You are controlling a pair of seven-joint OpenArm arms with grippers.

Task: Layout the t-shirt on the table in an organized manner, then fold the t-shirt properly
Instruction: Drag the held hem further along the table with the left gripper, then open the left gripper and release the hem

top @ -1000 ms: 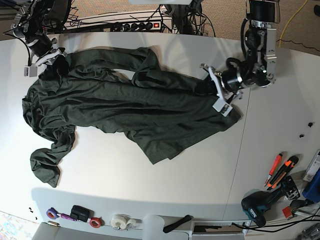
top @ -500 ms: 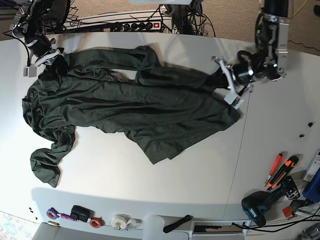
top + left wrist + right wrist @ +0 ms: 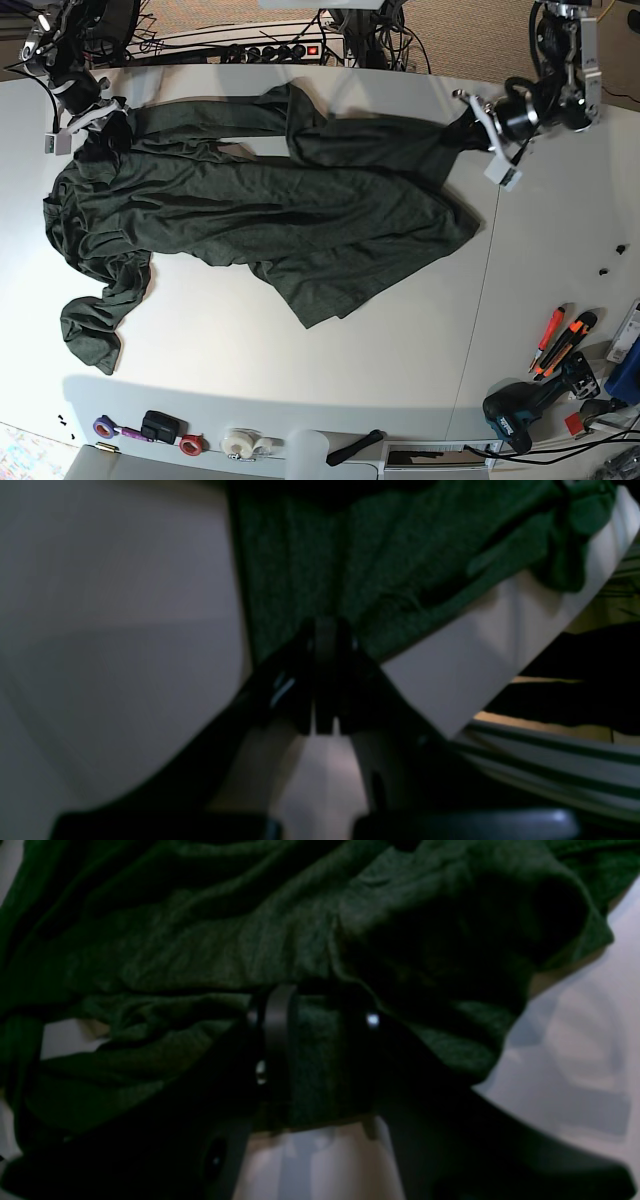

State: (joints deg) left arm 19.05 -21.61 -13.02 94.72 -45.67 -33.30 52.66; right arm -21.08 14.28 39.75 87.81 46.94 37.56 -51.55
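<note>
From my console, at the far left of the base view my right gripper (image 3: 98,118) sits at the t-shirt's (image 3: 250,215) far-left corner, and its wrist view shows the jaws partly apart with a thick fold of green cloth pinched between them. The t-shirt lies across the middle of the table (image 3: 300,360), stretched left to right between the two arms but not flat: wrinkles run along the body, one sleeve curls into a lump at the near left, and a flap hangs toward the near edge at the centre. At the far right my left gripper (image 3: 472,128) has its jaws pressed together on the shirt's far-right corner, the cloth drawn taut toward it. I judge the laying-out only partly done; smoothing the body, freeing the sleeve and all of the folding remain. The white tabletop has a thin seam running down its right half. Tape rolls (image 3: 190,440) line the near edge, cutters (image 3: 560,345) and a drill (image 3: 530,405) lie near right, and a power strip (image 3: 290,50) and cables sit behind.
</note>
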